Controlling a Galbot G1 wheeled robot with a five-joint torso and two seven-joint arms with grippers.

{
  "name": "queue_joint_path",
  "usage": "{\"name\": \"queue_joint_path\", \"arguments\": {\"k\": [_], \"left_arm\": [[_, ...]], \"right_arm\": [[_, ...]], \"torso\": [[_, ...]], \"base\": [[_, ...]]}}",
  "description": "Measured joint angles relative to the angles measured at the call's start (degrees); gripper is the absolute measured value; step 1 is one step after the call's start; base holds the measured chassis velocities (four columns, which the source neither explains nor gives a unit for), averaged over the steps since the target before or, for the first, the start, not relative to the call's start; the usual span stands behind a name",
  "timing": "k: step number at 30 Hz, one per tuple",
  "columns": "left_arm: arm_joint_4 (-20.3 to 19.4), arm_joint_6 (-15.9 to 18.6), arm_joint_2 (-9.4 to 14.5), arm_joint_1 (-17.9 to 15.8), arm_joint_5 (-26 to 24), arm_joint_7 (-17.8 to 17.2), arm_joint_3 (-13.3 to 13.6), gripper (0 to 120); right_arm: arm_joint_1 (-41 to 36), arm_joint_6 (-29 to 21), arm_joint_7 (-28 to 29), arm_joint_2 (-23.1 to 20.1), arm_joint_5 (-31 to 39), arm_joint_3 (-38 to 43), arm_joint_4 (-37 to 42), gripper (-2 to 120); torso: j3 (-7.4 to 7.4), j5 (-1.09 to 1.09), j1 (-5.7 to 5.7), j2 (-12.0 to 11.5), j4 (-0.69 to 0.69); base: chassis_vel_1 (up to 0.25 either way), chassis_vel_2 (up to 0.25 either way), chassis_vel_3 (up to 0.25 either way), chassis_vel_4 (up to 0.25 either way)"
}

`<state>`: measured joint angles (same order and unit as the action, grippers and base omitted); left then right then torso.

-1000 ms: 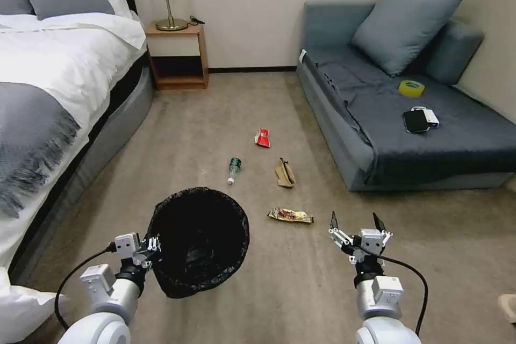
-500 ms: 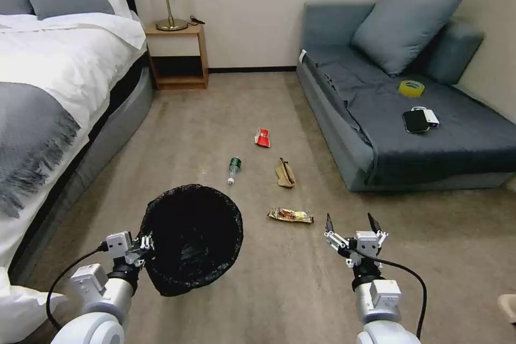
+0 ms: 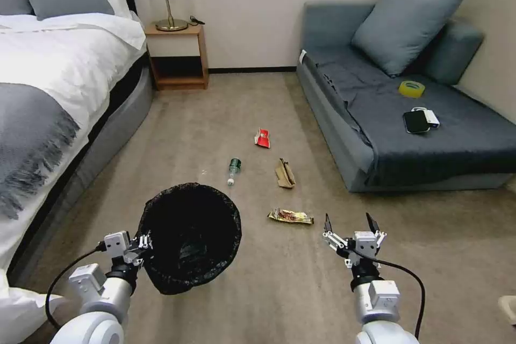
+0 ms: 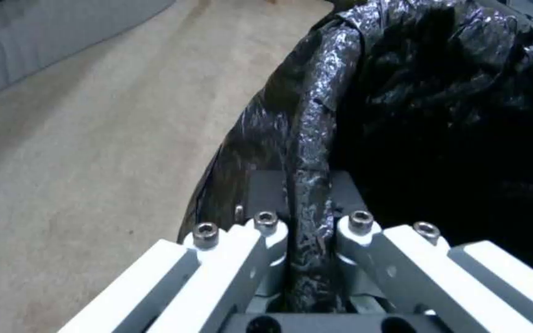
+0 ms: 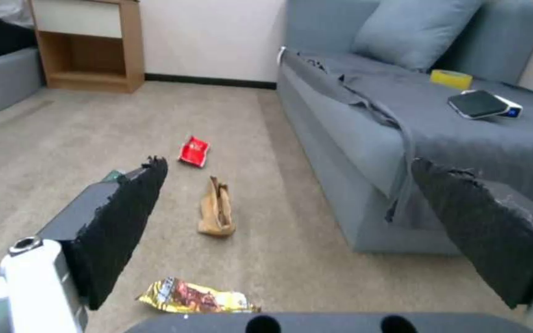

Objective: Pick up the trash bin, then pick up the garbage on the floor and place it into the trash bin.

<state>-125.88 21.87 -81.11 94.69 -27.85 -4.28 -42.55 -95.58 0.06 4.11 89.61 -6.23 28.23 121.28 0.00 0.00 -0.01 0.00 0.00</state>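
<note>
head view: gold-red wrapper [image 3: 290, 216] on the floor [image 3: 215, 118], just ahead and left of the right end effector [image 3: 348, 221] (the nearer arm), long axis crosswise. since 1.0 s ago the trash bin [image 3: 188, 236] has drifted slightly left

left wrist view: left end effector [image 4: 306, 222] pinching the bin's bagged rim

right wrist view: fingers [image 5: 125, 222] spread, wrapper [image 5: 195, 296] low between them

1. Clamped on the rim of the trash bin [image 3: 189, 236]: left gripper [image 3: 144, 242].
2. Ahead-left of the right gripper [image 3: 350, 224], on the floor [image 3: 215, 118]: wrapper [image 3: 290, 216].
3. Farther ahead: paper bag [image 3: 285, 173], bottle [image 3: 234, 169], snack packet [image 3: 262, 138].
4. Right of these: sofa [image 3: 349, 140].
</note>
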Motion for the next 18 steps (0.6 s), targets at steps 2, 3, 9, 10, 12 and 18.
{"name": "queue_joint_path", "arguments": {"k": [2,3,9,10,12,18], "left_arm": [[0.0,-0.08,-0.11,0.07,0.05,0.02,-0.14,4],[0.0,-0.11,-0.16,0.09,0.08,0.02,-0.17,4],[-0.03,-0.25,-0.31,0.18,0.2,0.03,-0.26,4],[-0.03,-0.27,-0.33,0.19,0.21,0.03,-0.26,4],[-0.03,-0.29,-0.37,0.21,0.26,0.03,-0.26,4],[-0.02,-0.34,-0.45,0.21,0.3,0.02,-0.28,4]], "right_arm": [[0.08,0.12,0.02,-0.13,0.04,-0.06,-0.09,100],[0.1,0.2,0.02,-0.19,0.04,-0.07,-0.21,100],[0.25,0.59,0.03,-0.38,0.02,-0.21,-0.55,100],[0.26,0.59,0.03,-0.41,0.03,-0.24,-0.57,100],[0.31,0.67,0.03,-0.44,0.04,-0.33,-0.72,100],[0.37,0.77,0.03,-0.61,0.15,-0.5,-1.16,100]], "torso": [[0.0,0.0,0.0,0.0,0.01],[0.0,0.0,0.0,0.0,0.0],[0.0,0.0,0.0,0.0,0.0],[0.01,0.0,0.01,0.0,0.0],[0.0,0.0,0.0,0.0,0.0],[0.0,0.0,0.01,0.0,-0.01]], "base": [[-0.144,0.151,0.149,-0.172],[-0.16,0.16,0.163,-0.173],[-0.171,0.157,0.169,-0.169],[-0.136,0.179,0.158,-0.143],[-0.124,0.135,0.138,-0.123],[-0.123,0.12,0.124,-0.124]]}}
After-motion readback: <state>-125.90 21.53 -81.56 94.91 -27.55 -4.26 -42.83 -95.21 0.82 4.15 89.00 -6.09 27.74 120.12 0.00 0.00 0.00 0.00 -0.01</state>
